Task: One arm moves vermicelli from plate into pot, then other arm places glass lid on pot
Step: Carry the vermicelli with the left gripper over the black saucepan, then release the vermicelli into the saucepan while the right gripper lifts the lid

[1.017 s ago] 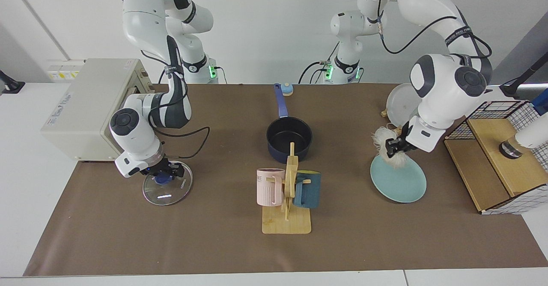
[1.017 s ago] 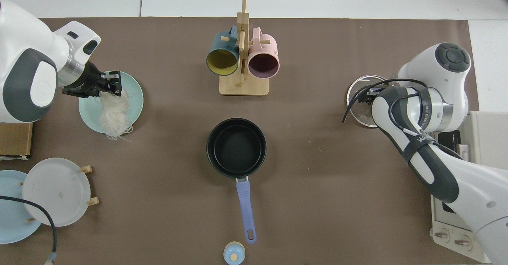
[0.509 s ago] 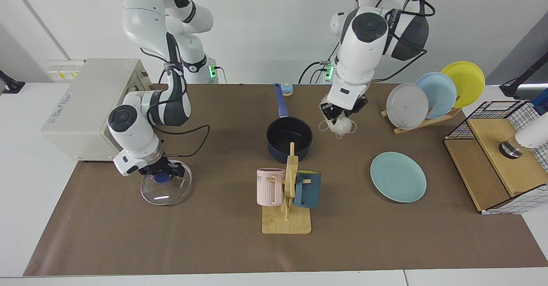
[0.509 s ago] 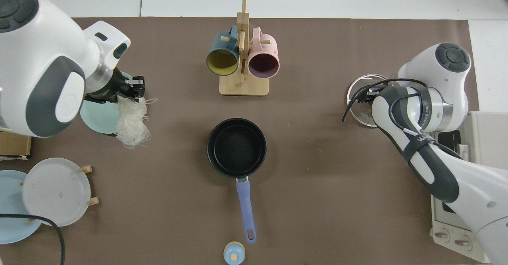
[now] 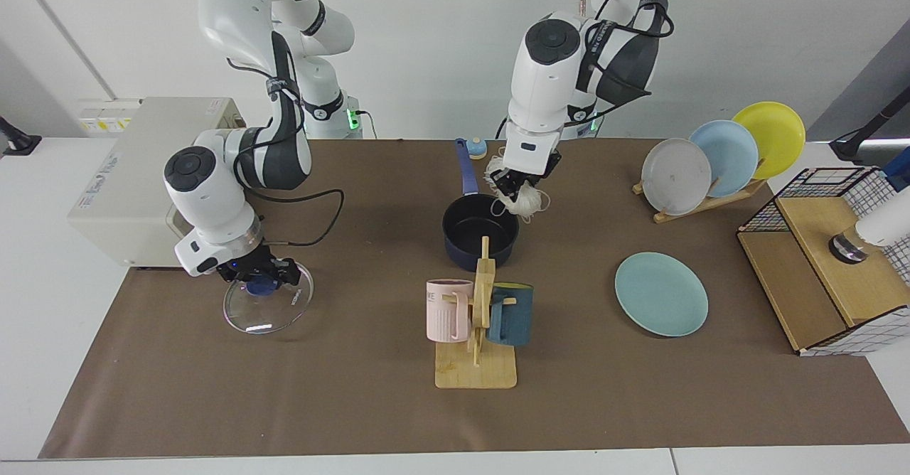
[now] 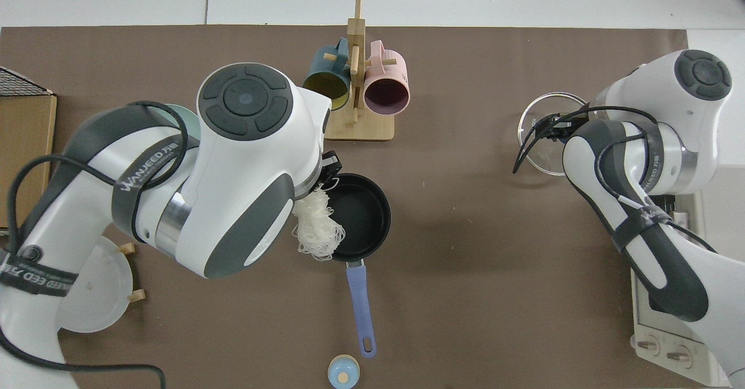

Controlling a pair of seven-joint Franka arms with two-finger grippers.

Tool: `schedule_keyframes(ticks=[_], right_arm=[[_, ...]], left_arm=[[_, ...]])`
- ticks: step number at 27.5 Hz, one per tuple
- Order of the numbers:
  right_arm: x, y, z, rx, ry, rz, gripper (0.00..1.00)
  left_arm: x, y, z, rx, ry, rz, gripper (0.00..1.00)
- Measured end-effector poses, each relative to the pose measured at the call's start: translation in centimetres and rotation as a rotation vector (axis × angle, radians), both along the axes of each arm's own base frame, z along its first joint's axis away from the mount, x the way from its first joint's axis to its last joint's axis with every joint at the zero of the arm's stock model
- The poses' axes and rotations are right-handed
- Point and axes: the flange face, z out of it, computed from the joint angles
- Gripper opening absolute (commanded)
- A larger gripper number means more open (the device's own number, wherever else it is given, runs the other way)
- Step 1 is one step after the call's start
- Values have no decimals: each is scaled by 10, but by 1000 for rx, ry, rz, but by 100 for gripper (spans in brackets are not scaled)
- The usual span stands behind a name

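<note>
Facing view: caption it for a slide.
Left gripper carries white vermicelli over dark navy pot; right gripper grips glass lid.

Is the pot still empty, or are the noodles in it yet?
Empty. The pot shows a bare black inside; the vermicelli hangs from the left end effector at its rim.

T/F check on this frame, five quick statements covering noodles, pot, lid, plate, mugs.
1. The bundle of thin white vermicelli hangs from the left arm's tool by the rim of the dark navy saucepan. True.
2. The saucepan already holds noodles. False: its black inside is bare.
3. The right arm's tool is shut on the blue knob of the clear glass lid. True.
4. The pale teal-green plate carries noodles. False: nothing lies on it.
5. The pink mug and dark teal mug stand on the table. False: both hang on the wooden rack.
</note>
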Motion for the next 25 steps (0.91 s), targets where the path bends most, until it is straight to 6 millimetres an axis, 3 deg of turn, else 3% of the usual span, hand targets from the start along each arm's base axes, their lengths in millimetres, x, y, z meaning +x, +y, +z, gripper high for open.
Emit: schedule_keyframes(ticks=[12,25], right_arm=[[-13,8,49,8,18,13,0],[-31,14,91,14,29,25,0]], left_arm=[[-18,-33,-52,-16,-23,49,0],[-18,-36,-86,-3,-39,52,0]])
